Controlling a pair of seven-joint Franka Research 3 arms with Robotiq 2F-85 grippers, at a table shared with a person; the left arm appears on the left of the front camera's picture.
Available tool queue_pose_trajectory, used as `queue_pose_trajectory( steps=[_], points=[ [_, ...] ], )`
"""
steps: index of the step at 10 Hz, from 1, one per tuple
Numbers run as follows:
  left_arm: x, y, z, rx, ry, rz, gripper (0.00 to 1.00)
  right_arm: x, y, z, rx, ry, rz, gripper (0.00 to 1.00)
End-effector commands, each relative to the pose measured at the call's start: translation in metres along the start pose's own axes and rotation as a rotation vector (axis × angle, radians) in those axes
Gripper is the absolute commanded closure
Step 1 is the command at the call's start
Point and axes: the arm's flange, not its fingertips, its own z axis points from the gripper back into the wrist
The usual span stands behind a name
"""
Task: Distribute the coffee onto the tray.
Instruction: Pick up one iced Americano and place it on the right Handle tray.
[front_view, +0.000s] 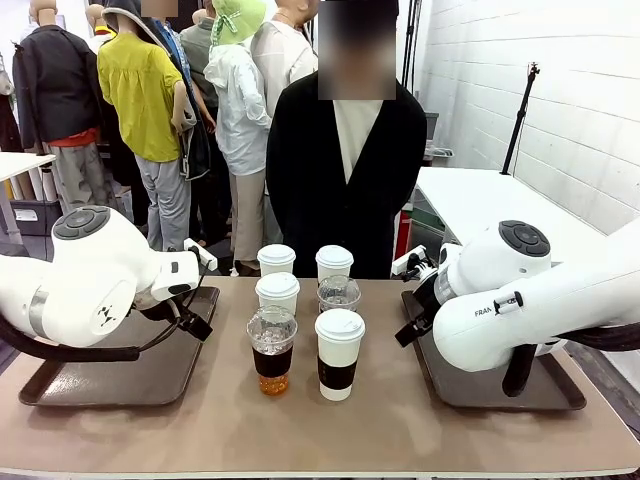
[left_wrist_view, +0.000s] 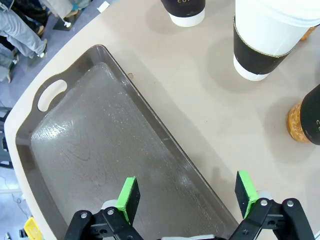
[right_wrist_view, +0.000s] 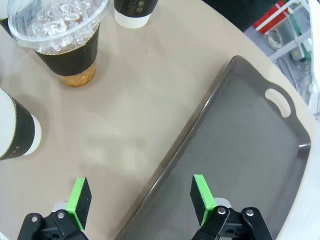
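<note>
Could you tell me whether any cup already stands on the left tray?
No, the left tray holds nothing; the cups stand on the table.

Beige tabletop (left_wrist_view: 200, 110): smooth, matt. Dark grey plastic tray (left_wrist_view: 90, 150) at the table's left edge: glossy rim, finely pebbled floor. White paper cup with dark brown sleeve (front_view: 340, 355): matt paper, smooth plastic lid. Clear plastic dome-lidded cup (front_view: 271, 345): glossy, transparent. White robot arm shell (front_view: 90, 270): glossy plastic.

Beige table (front_view: 200, 430) in a pretty bright, evenly lit room. Past its far right corner there's a white painted brick wall (front_view: 560, 80), with a white counter (front_view: 490, 200) along it and a skinny black stand (front_view: 519, 120). Grey-blue floor (left_wrist_view: 15, 80) off the table's left end.
</note>
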Motion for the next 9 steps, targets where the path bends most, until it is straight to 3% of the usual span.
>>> queue_pose_trajectory(
  steps=[1, 5, 9],
  points=[
    [0.000, 0.000, 0.000, 0.000, 0.000, 0.000, 0.00, 0.000, 0.000, 0.000, 0.000, 0.000, 0.000, 0.00],
    [0.009, 0.002, 0.006, -0.004, 0.003, 0.009, 0.00, 0.004, -0.007, 0.006, 0.003, 0.011, 0.000, 0.00],
    [0.034, 0.011, 0.053, -0.003, 0.014, -0.009, 0.00, 0.032, -0.021, 0.043, 0.030, 0.014, -0.002, 0.00]
  ],
)
